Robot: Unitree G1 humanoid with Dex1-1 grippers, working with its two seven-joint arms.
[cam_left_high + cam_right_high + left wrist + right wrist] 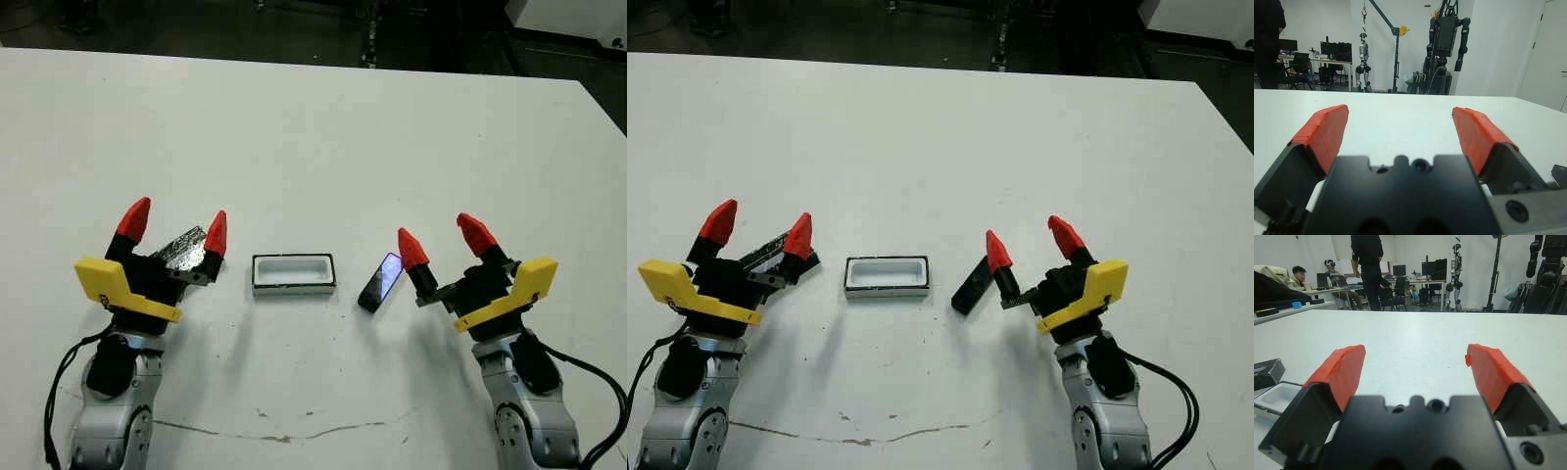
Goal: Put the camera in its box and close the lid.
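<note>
Nothing's done yet: box (293,273) sits empty between the two claws, camera (380,281) just beside the released right claw (443,243), lid (180,247) under the spread, empty left claw (174,226).

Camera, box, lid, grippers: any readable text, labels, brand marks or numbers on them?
None can be read.
Camera: glossy face shows only a reflection, no lettering.
Box: plain white inside, dark sides, no label.
Lid: silver speckle only, partly hidden behind the left gripper.
Right gripper and both yellow housings: no markings visible.
</note>
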